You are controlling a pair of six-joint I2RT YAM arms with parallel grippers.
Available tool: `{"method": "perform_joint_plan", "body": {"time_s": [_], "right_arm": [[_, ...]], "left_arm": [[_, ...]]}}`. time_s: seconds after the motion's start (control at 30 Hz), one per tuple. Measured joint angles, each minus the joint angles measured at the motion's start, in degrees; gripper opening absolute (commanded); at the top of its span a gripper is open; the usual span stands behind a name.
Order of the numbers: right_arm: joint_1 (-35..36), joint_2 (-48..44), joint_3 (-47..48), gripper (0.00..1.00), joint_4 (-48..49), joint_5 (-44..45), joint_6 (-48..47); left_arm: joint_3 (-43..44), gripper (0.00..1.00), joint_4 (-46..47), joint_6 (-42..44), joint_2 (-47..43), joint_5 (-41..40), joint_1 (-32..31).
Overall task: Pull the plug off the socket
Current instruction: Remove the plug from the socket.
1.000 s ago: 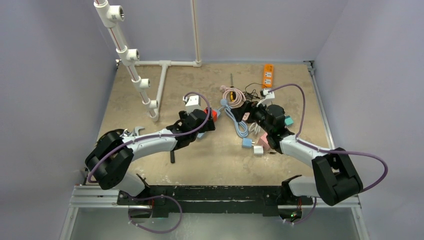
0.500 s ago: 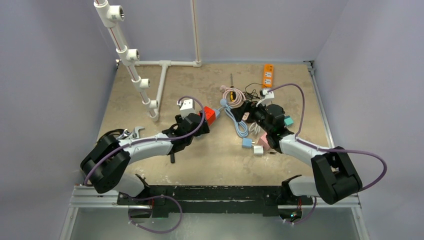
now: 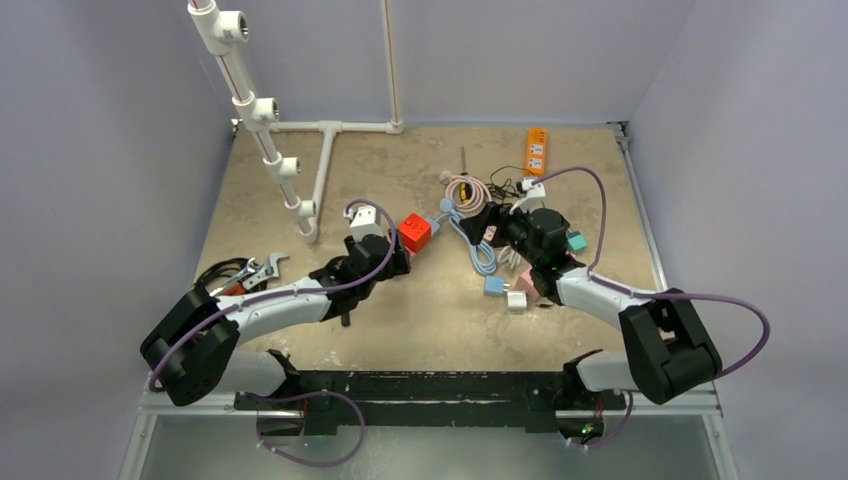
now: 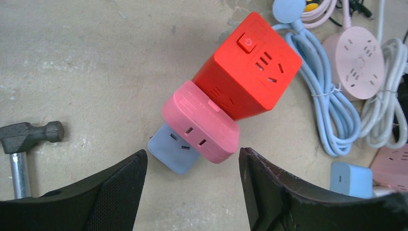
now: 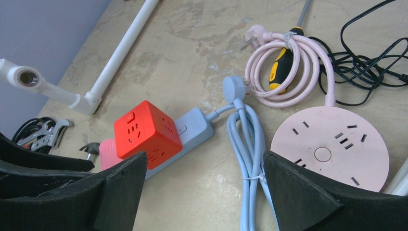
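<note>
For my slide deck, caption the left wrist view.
Open left gripper poised over a pink adapter beside a red cube socket.

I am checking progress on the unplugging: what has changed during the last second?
The left gripper drew back toward its base, off the red plastic cube socket, jaws open and holding nothing. The pink plastic adapter still sits against the cube. The right gripper, open, stayed where it was.
</note>
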Motion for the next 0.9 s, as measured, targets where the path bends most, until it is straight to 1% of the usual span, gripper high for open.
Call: {"method": "perform_joint_plan", "body": {"time_s": [0.2,0.47,0.7,0.9], "right_arm": [[0.2,0.1,0.1,0.92,0.0,0.0,0.0],[0.2,0.1,0.6,0.92,-0.1,0.0,0.0],[0.3,0.1,0.6,0.92,-0.1,0.0,0.0],[0.3,0.1,0.6,0.92,-0.1,0.0,0.0]], "left_arm": [[0.0,0.68,3.9,-1.3,-1.2,2.8,0.1],[0.0,0.66,4.6,-5.9,-0.3,3.5,1.2],[0.0,0.56,4.7,-9.7,2.0,3.5,2.3],[0.0,0.51,6.1,-12.1,4.0,3.4,3.5]]}}
